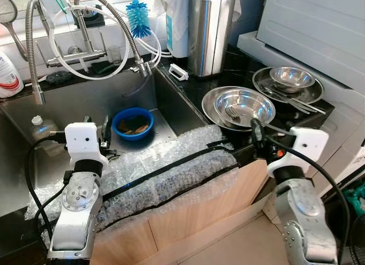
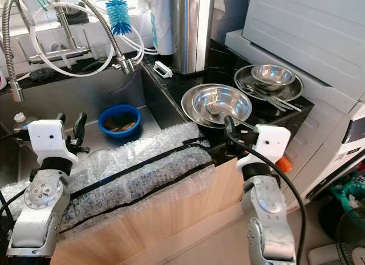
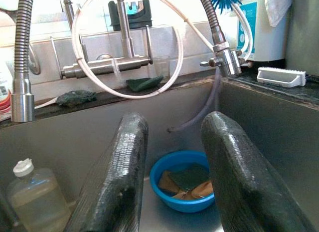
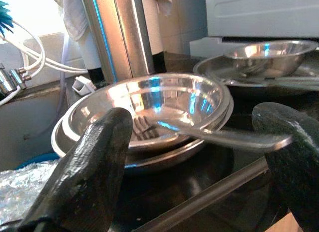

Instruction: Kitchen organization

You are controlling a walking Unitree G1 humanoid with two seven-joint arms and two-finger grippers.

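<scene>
Two claws are raised ahead of you, one at each end of the bubble wrap that pads the near edge of the counter and sink.

Your left claw sits over the sink basin with its fingers apart and nothing between them. Seen along those fingers, the blue bowl lies beyond and below, on the sink floor, holding a dark green sponge and brownish pieces. It is clear of the claw. A plastic bottle with a white cap stands in the basin off to the side.

Your right claw is at the counter's near edge, fingers spread wide and closed on nothing. Just beyond it sit the stacked steel bowls, with a fork resting inside the top bowl. The fork's handle reaches out over the rim toward the claw and ends near one finger; you cannot tell from these views whether it touches.

Farther back on the counter, a second steel bowl sits on a steel plate with loose cutlery. Behind the stacked bowls stands a tall steel container. At the sink's far wall are the faucet, coiled hoses and a blue bottle brush.
</scene>
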